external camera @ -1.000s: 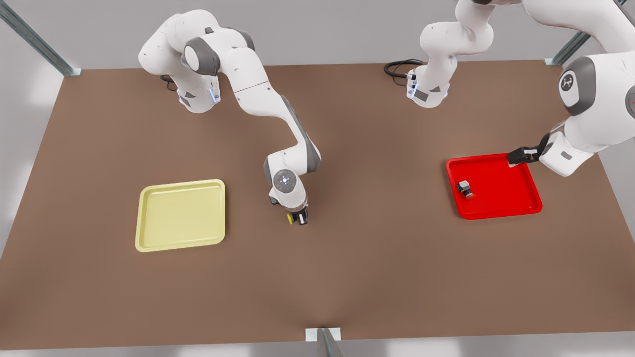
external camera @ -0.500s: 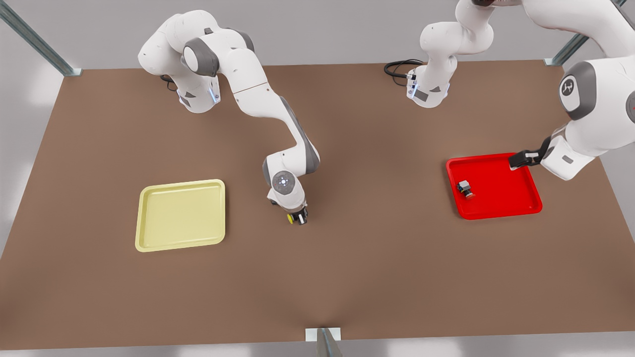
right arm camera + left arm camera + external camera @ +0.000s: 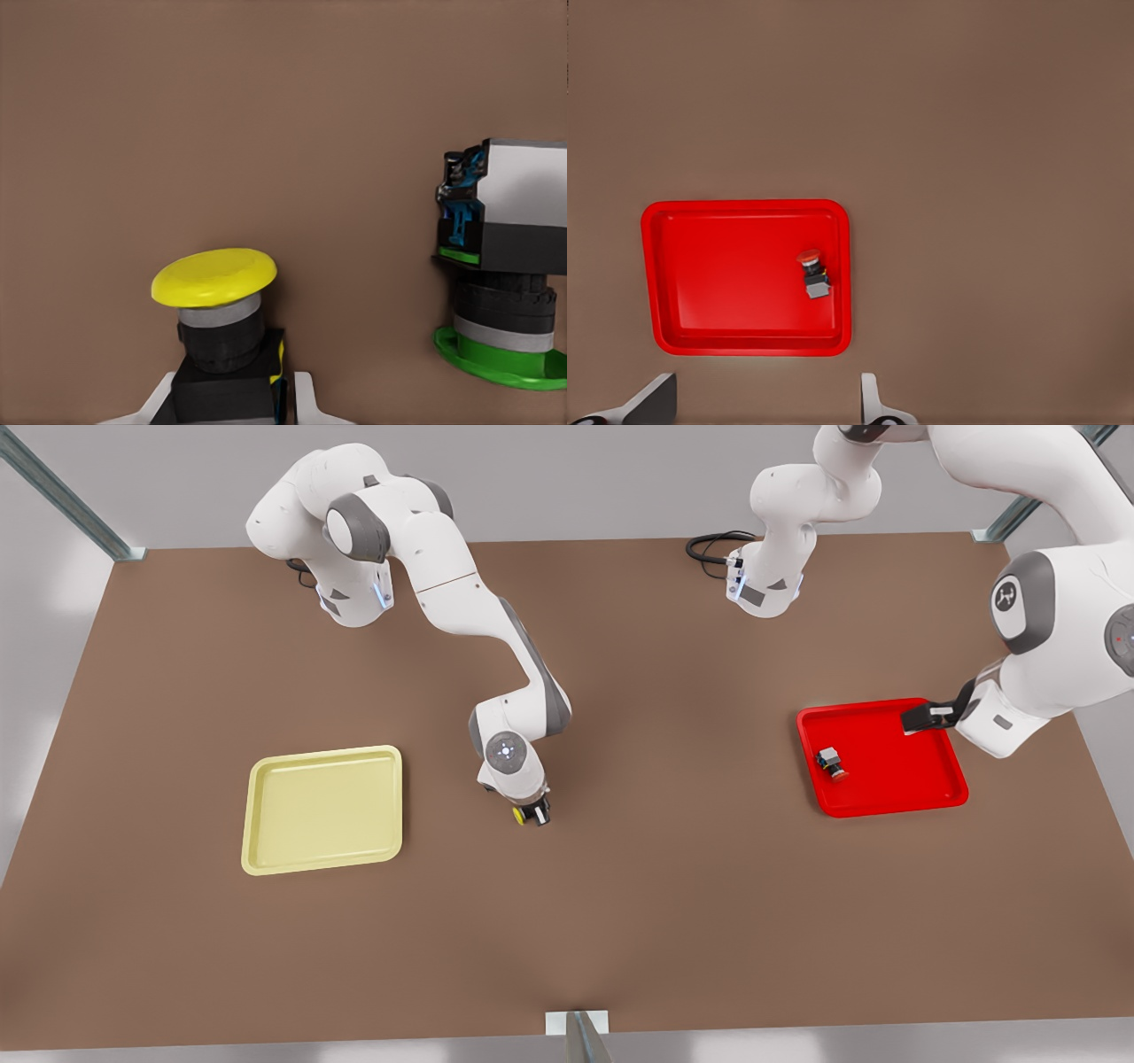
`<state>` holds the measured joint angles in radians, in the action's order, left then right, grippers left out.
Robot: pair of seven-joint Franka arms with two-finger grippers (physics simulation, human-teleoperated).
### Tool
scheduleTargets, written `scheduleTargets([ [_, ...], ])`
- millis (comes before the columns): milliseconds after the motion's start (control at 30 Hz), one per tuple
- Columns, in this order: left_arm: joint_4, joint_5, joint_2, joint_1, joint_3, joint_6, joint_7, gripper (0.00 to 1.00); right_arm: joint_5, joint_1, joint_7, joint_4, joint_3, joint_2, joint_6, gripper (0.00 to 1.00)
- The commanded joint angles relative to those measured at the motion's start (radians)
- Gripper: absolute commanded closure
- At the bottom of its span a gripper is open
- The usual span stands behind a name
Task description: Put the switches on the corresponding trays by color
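I'm seeing the yellow switch (image 3: 217,328) sitting on the table (image 3: 620,912), my right gripper (image 3: 534,813) pinching its body, green switch (image 3: 496,266) lying just beside, yellow tray (image 3: 323,808) waiting apart, red switch (image 3: 813,273) resting inside the red tray (image 3: 744,276), left gripper (image 3: 926,715) hovering with fingers (image 3: 873,403) spread.

Right gripper (image 3: 534,815) low at table (image 3: 620,886) centre, fingertips at the yellow switch (image 3: 519,816), yellow cap poking out on the front view's left side of the gripper. Finger gap not resolvable. Yellow tray (image 3: 323,809) well off to that same side, nothing in it. Left gripper (image 3: 914,720) hangs over the far corner of the red tray (image 3: 886,788); red switch (image 3: 831,762) lies in the tray, apart from that gripper, toward the front view's left.
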<state>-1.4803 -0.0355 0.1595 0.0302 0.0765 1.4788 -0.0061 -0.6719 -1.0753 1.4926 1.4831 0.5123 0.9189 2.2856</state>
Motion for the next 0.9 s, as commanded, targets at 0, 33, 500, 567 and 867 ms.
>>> scheduleTargets([
  [0, 0.000, -0.001, 0.000, -0.001, -0.001, 0.000, 0.001, 0.00, 0.000, 0.002, 0.000, 0.000, 0.000, 0.000, 0.000, 0.43],
  [33, 0.000, -0.003, -0.001, -0.004, -0.001, 0.000, 0.001, 0.00, 0.000, 0.005, 0.000, 0.000, -0.002, 0.000, 0.000, 0.43],
  [500, 0.028, 0.002, 0.025, 0.002, -0.003, 0.002, -0.009, 0.00, 0.000, 0.006, -0.046, 0.003, -0.002, -0.003, -0.003, 0.45],
  [567, 0.031, 0.002, 0.026, 0.005, -0.004, 0.002, -0.009, 0.00, 0.000, 0.008, -0.048, 0.003, -0.002, -0.003, -0.003, 0.48],
  [867, 0.034, -0.001, 0.025, -0.004, -0.004, 0.000, -0.003, 0.00, 0.000, 0.014, -0.064, 0.006, -0.002, -0.022, -0.005, 0.48],
])
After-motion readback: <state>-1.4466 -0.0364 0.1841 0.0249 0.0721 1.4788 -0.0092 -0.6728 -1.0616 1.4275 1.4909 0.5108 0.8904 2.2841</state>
